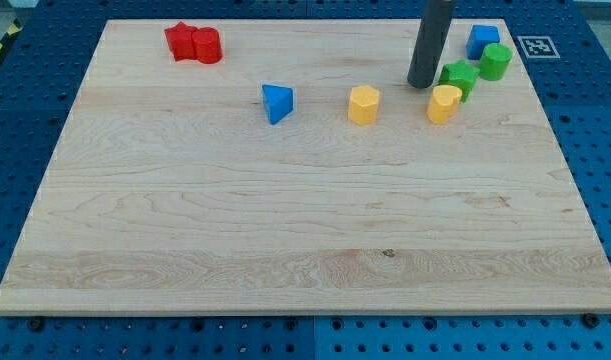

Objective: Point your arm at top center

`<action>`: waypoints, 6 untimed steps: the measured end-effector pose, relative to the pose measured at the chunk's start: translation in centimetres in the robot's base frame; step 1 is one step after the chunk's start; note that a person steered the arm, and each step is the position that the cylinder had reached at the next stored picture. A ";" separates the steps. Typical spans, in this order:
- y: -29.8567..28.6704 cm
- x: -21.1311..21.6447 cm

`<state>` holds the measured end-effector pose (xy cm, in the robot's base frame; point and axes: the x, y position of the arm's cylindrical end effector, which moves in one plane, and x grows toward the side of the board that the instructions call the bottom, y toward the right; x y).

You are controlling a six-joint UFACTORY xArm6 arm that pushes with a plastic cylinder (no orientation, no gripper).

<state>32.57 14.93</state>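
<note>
My tip (421,84) sits on the wood worktop (285,230) near the view's top, right of center. No pincer on this arm, just a dark rod, so can't tell wide or narrow. Just right of the tip: green star block (459,77), w/ a yellow block (444,103) below it, all close. Green round block (496,61) and blue block (482,40) sit further right. Another yellow block (363,104) and a blue triangle block (277,102) lie to the tip's left. Two red blocks, one star-like (181,41), one round (207,45), touch at top left, well apart from the tip.
</note>
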 end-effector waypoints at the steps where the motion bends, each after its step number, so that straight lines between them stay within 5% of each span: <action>1: 2.3 0.0; 4: 6.0 0.0; 6: -2.4 -3.6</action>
